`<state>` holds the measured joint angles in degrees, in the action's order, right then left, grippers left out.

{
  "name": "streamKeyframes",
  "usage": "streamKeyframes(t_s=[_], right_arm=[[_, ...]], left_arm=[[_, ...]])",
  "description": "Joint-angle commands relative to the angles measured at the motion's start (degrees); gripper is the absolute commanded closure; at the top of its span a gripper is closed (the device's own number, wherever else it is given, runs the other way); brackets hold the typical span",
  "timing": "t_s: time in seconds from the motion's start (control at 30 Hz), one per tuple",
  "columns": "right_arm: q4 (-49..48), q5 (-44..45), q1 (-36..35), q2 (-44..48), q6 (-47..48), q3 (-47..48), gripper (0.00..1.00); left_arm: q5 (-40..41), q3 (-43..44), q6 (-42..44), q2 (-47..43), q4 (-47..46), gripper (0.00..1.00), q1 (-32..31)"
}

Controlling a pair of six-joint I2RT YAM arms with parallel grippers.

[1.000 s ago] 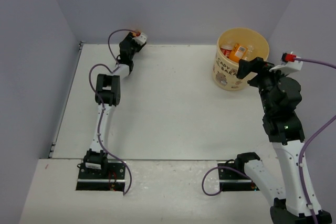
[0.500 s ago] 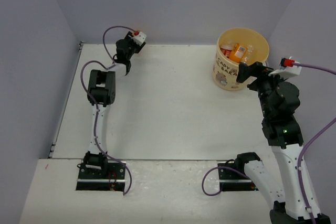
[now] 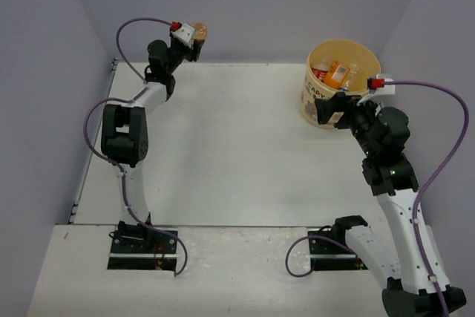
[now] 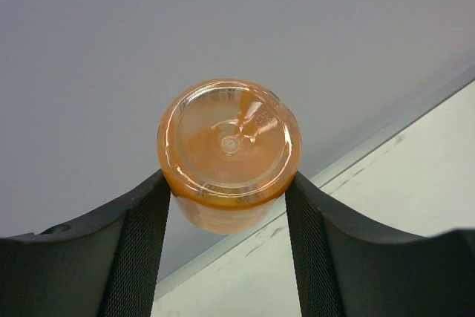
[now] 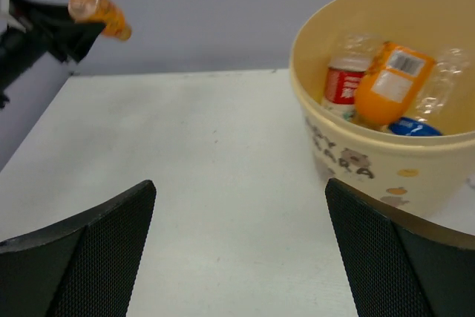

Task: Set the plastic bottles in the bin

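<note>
My left gripper [image 4: 228, 198] is shut on a stubby orange bottle [image 4: 228, 150], lifted off the table at the far left corner; from above the orange bottle [image 3: 199, 32] shows against the back wall, and the right wrist view has the orange bottle [image 5: 99, 11] high at left. The pale-yellow bin [image 3: 318, 99] stands at the back right and holds several bottles, among them an orange one [image 3: 338, 73] and a red-labelled one [image 5: 342, 83]. My right gripper [image 5: 241, 213] hangs open and empty just in front of the bin [image 5: 371, 161].
Grey walls close in the white table [image 3: 237, 146] on the left, back and right. A raised strip [image 4: 386, 131] runs along the table's far edge under the left gripper. Purple cables [image 3: 438, 154] loop off both arms.
The left arm has risen from the table's far left corner with the orange bottle in its jaws and stretched upward. The right arm has drawn back from the bin's rim toward the left.
</note>
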<state>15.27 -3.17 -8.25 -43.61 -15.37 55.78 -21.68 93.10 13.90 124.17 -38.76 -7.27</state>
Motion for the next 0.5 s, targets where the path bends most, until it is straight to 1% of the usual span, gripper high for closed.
streamKeyframes(t_s=[0.0,0.07,0.17,0.23,0.3,0.37,0.4,0.47], right_arm=[[-3.91,-20.48,-0.36,-5.39,4.49,0.34,0.01],[-4.24,-24.88,-0.94,-7.49,5.67,0.20,0.01],[-3.48,-25.71,-2.54,-8.71,9.49,-0.02,0.01],[-3.70,-26.20,-4.68,-8.85,11.57,-0.60,0.01],[-4.87,-27.58,-5.74,-8.45,13.45,-1.63,0.01],[-6.93,-28.99,-6.92,-8.02,14.16,-2.85,0.01],[-7.63,-29.64,-7.25,-7.77,14.32,-3.33,0.01],[-9.30,-32.08,-7.66,-7.48,14.46,-4.34,0.01]], left_arm=[[-12.72,-0.68,-18.50,-12.91,3.11,0.96,-0.38],[-16.96,-0.14,-23.67,-16.01,5.59,0.96,-0.47],[-20.83,1.45,-35.94,-19.47,9.59,0.98,-0.72],[-23.19,2.17,-41.67,-22.06,13.73,1.00,-1.01],[-25.16,1.58,-45.35,-23.83,15.37,1.00,-1.76],[-25.83,-1.49,-47.46,-27.53,18.12,1.00,-3.69],[-24.74,-3.04,-47.22,-29.27,19.52,1.00,-4.66],[-19.79,-6.80,-45.13,-34.35,23.03,1.00,-7.27]])
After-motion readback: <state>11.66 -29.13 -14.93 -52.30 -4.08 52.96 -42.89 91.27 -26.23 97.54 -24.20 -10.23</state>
